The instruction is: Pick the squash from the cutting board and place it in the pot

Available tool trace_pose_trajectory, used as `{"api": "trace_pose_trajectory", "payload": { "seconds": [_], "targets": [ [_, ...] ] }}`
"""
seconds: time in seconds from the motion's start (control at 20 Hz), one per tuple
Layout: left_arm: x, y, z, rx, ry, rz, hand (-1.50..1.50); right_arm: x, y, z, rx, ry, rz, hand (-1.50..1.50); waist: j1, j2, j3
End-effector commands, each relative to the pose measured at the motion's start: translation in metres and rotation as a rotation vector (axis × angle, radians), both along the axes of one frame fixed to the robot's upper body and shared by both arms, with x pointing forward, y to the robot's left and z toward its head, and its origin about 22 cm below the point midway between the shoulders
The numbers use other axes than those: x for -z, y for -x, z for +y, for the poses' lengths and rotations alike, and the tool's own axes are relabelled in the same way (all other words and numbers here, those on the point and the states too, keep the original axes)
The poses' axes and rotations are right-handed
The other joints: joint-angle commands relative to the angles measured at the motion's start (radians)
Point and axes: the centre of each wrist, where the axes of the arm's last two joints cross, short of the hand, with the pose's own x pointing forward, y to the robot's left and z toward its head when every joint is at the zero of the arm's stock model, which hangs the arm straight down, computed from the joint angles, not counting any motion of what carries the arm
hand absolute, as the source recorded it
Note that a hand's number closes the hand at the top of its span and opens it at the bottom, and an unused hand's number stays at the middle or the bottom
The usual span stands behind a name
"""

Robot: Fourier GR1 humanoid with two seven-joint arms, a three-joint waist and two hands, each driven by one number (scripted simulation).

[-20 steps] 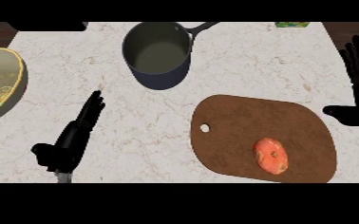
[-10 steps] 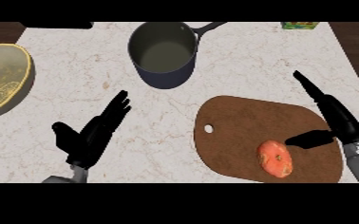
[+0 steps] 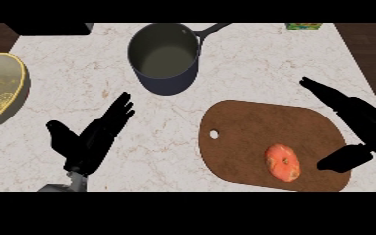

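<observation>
The squash (image 3: 283, 162) lies on the brown cutting board (image 3: 257, 129), toward its near right end, just to the left of the right hand's thumb and not touching it. The right hand (image 3: 352, 114) sits over the board's right edge, fingers straight and pointing up-left, thumb spread wide below them, holding nothing. That wide spread looks like a shape for closing round the squash from the side, so the reach seems in hand and the grasp not yet made. The dark pot (image 3: 164, 57) stands well up and to the left of this hand, open mouth upward and bare inside, its handle angled away to the upper right. The left hand (image 3: 92, 139) rests open over the counter (image 3: 249, 69), well left of the board, fingers up, holding nothing.

The right palm and wrist run off the view's right edge. A yellowish dish (image 3: 11, 87) is cut off at the left, and a small green item (image 3: 303, 26) at the far edge is too small to name.
</observation>
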Motion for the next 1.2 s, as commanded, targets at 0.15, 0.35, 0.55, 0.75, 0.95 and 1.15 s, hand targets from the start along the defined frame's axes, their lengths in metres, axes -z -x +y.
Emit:
{"api": "trace_pose_trajectory", "payload": {
  "seconds": [0.15, 0.35, 0.55, 0.75, 0.95, 1.15],
  "targets": [
    [-0.004, 0.001, 0.005, -0.020, -0.002, -0.001, 0.00, -0.073, 0.031, 0.019, -0.017, 0.087, 0.184, -1.50, -0.011, -0.003, -0.001],
    [-0.003, -0.010, 0.011, 0.000, -0.008, 0.004, 0.00, -0.105, 0.042, 0.036, 0.068, 0.103, 0.235, -1.50, -0.008, 0.000, -0.001],
    [-0.011, 0.003, 0.000, 0.004, 0.004, 0.013, 0.00, -0.092, 0.044, 0.063, 0.112, 0.051, 0.292, -1.50, 0.013, 0.003, 0.000],
    [0.002, -0.001, 0.001, 0.009, 0.018, 0.000, 0.00, -0.072, 0.034, 0.069, 0.102, 0.023, 0.301, -1.50, 0.012, 0.004, 0.001],
    [-0.019, -0.003, -0.003, 0.028, 0.010, 0.008, 0.00, -0.058, 0.047, 0.088, 0.086, 0.038, 0.319, -1.50, 0.011, 0.004, 0.001],
    [-0.006, -0.001, 0.010, 0.023, 0.004, -0.003, 0.00, -0.043, 0.060, 0.089, 0.076, 0.094, 0.316, -1.50, 0.007, 0.003, 0.001]
  ]
}}
